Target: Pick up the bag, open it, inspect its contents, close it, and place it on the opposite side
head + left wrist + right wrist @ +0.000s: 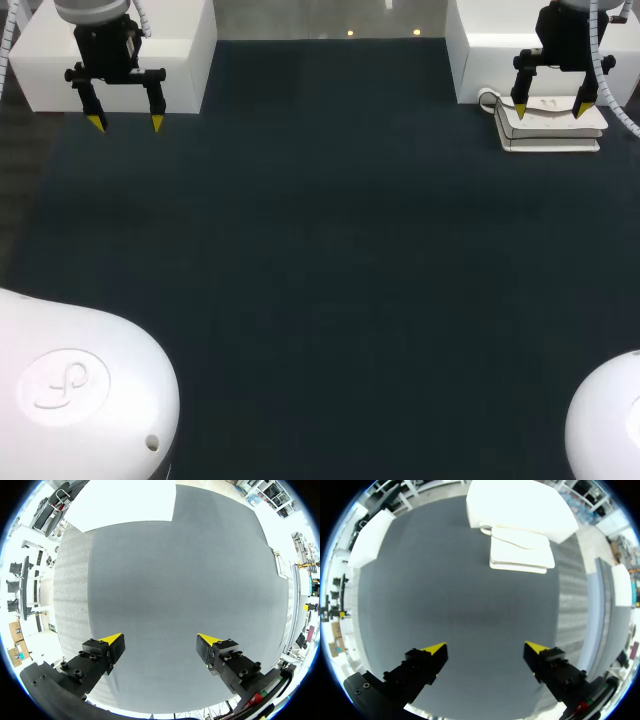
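White bag (555, 135) lay upper right on dark tabletop (320, 260), right gripper (551, 110) spread near it; left gripper (126, 122) spread, upper left.

- One dark worktop (320, 250).
- One white bag (550, 135), lying flat at the far right of the worktop.
- Two pincers: the left pincer (126, 122) at the far left and the right pincer (552, 110) at the far right, above the bag.
- Four yellow fingertips (96, 122), two on each pincer.
- Two white blocks: the left block (170, 70) in the far left corner and the right block (490, 60) in the far right corner, just beside the bag.
- Two rounded white housings at the near edge: the left housing (80, 390) and the right housing (610, 420).
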Controlling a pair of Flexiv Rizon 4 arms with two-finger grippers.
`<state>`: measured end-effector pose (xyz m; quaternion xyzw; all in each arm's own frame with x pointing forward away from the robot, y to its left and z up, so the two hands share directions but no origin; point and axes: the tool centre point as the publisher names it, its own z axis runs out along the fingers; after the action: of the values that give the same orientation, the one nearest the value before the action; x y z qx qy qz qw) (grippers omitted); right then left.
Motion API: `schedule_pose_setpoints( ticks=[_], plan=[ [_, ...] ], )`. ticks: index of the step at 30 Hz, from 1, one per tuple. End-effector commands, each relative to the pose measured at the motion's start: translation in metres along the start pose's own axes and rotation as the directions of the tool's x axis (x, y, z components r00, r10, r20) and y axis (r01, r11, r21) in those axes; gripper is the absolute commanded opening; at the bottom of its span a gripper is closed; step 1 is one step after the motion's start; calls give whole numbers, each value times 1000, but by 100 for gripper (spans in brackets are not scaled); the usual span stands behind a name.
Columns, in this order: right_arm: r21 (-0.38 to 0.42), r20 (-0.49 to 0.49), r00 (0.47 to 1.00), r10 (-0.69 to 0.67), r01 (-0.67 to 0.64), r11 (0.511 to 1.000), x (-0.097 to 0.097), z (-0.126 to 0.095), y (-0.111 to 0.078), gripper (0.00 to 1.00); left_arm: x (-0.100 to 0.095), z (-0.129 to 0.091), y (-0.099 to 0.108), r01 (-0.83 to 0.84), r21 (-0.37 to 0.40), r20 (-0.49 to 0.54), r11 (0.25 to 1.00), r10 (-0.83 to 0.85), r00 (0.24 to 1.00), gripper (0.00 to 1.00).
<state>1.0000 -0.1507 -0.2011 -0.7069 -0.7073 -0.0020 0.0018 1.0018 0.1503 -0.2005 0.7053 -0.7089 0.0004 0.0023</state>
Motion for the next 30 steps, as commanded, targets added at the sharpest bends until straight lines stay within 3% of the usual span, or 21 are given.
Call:
schedule_pose_setpoints(
  ticks=[1,6,11,15,22,26,30],
  plan=[
    [11,-16,1000,4,-4,1000,-6,3,0,100,4,2,1,-103,20,-44,994,104,994,100],
    [25,-31,999,15,-14,1000,-25,10,3,100,9,8,2,-287,81,-116,954,295,948,100],
    [40,-76,997,32,-29,999,-50,18,12,100,13,13,6,-509,175,-155,843,535,831,100],
    [51,-124,991,50,-44,998,-67,26,22,100,14,20,7,-680,266,-171,684,727,665,100],
    [57,-218,973,72,-61,997,-91,41,37,100,16,29,15,-842,422,-53,336,936,347,100],
    [49,-247,966,81,-71,996,-101,46,47,100,19,34,16,-864,463,-17,196,977,212,100],
    [53,-269,959,90,-79,996,-112,54,56,100,19,40,11,-865,490,-17,106,994,112,100]
  ],
)
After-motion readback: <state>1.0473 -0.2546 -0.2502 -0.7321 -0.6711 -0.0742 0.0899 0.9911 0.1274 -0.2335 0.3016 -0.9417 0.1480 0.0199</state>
